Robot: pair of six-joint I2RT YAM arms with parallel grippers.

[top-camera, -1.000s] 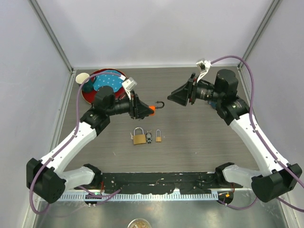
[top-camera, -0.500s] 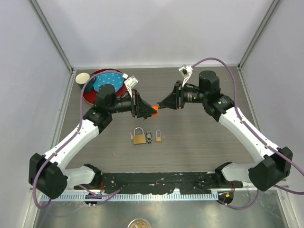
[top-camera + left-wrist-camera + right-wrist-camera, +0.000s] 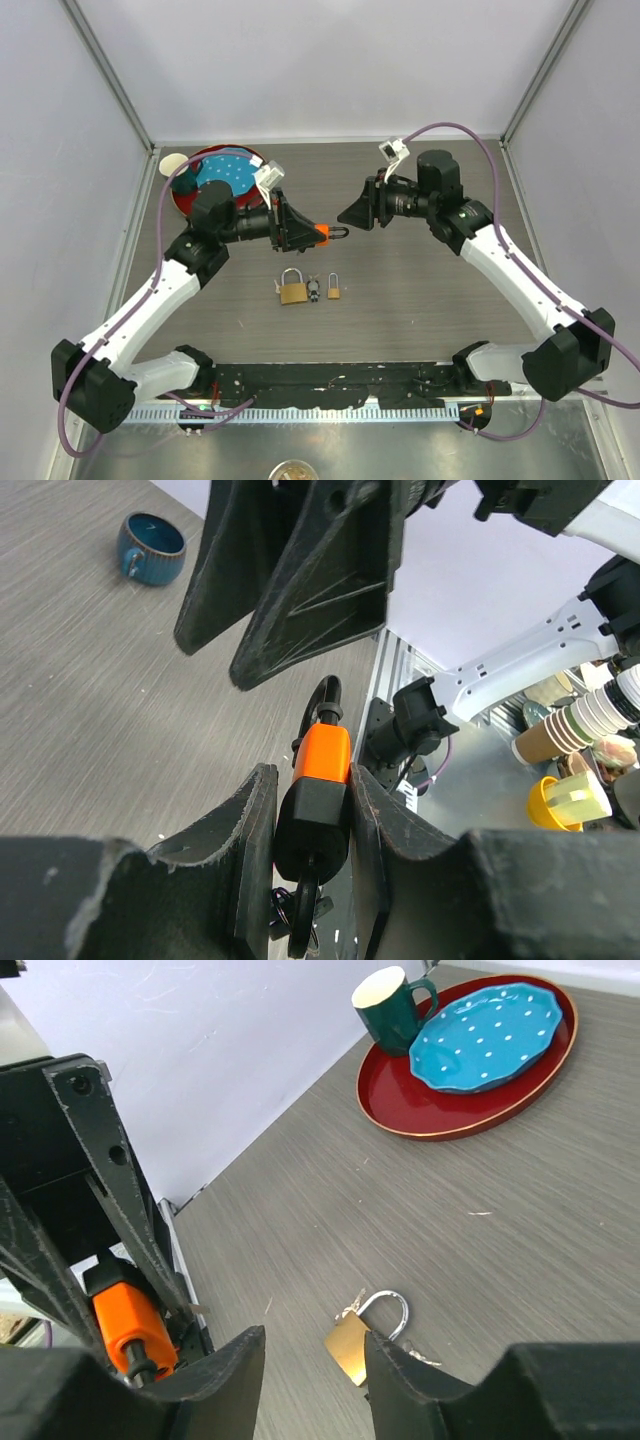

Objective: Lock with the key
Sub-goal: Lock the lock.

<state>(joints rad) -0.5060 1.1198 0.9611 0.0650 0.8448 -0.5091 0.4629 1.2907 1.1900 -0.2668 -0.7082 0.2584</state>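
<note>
My left gripper is shut on an orange and black padlock and holds it above the table, its black shackle pointing right. In the left wrist view the padlock sits between my fingers with a key in its bottom end. My right gripper is open and empty, just right of the shackle and apart from it. The right wrist view shows the gripper open, with the orange padlock at the left.
A brass padlock, keys and a small brass padlock lie on the table below the grippers. A red tray with a blue plate and a dark mug stands at the back left.
My right gripper moved left to the padlock's shackle, then drew back slightly. The shackle, hooked open a second ago, now lies close against the body. My left gripper shifted slightly.
</note>
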